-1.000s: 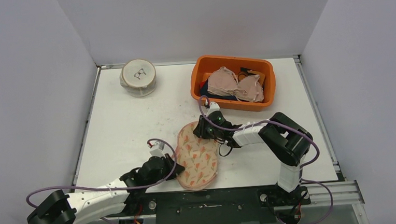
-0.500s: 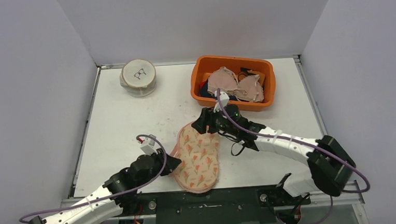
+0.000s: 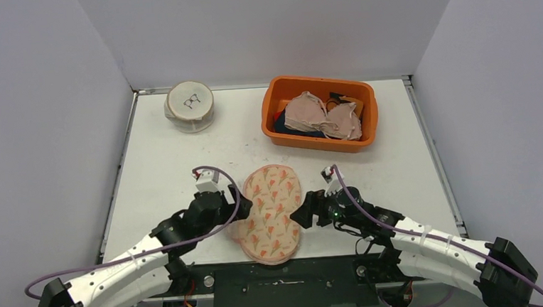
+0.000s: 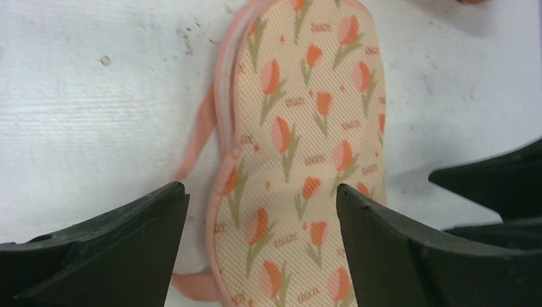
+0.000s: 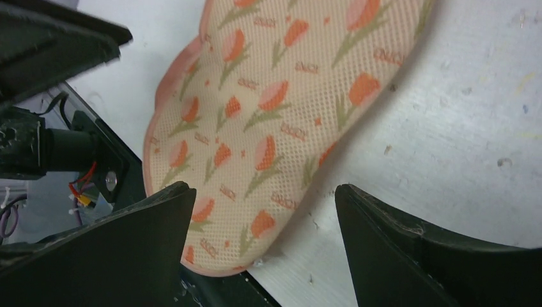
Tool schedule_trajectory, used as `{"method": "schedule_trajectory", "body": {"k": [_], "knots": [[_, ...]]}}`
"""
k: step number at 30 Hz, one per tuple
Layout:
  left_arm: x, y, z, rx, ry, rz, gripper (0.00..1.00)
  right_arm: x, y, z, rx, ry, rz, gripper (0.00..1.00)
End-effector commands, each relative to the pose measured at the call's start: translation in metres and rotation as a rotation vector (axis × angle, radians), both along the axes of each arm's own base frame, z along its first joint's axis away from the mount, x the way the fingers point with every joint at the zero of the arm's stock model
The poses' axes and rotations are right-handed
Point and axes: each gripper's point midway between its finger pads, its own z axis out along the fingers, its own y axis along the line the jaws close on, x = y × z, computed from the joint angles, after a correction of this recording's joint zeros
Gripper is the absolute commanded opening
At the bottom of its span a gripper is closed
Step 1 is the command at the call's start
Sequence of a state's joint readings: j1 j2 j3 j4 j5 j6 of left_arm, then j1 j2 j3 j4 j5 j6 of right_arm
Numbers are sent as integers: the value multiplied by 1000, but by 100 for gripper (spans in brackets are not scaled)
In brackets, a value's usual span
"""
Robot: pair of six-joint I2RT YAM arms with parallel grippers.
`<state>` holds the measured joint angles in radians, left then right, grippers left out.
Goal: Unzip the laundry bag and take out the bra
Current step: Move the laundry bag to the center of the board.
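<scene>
Top external: bra (image 3: 321, 115) is piled in orange bin (image 3: 318, 143); laundry bag (image 3: 272, 212) is flanked by left gripper (image 4: 261, 189) and right gripper (image 5: 264, 189), both spread.

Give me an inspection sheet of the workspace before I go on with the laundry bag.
Surface: white table, scuffed.
Job's things: tulip-print laundry bag flat near the front edge, zip state unclear; beige bra in the orange bin, far right.
Clutter: round mesh case, far left.
Grippers: left gripper and right gripper open, flanking the bag, holding nothing.
Cables: purple cables loop off both wrists.
Surroundings: plain walls on three sides.
</scene>
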<state>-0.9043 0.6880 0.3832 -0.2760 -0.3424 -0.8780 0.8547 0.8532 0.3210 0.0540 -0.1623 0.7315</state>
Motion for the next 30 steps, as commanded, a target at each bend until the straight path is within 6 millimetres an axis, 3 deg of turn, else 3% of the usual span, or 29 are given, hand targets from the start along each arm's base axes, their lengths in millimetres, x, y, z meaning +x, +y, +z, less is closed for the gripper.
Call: {"method": "schedule_trajectory", "body": {"k": [1, 8, 18, 25, 30], "knots": [[37, -2, 22, 86, -48, -8, 85, -3, -2, 6, 62, -2, -44, 83], [73, -22, 6, 90, 48, -105, 85, -10, -3, 5, 66, -10, -16, 82], [102, -39, -21, 124, 149, -178, 79, -21, 1, 12, 86, -22, 36, 82], [106, -21, -54, 152, 230, -95, 74, -27, -1, 16, 98, -32, 49, 81], [103, -25, -66, 115, 258, -112, 69, -28, -2, 17, 99, -33, 54, 81]]}}
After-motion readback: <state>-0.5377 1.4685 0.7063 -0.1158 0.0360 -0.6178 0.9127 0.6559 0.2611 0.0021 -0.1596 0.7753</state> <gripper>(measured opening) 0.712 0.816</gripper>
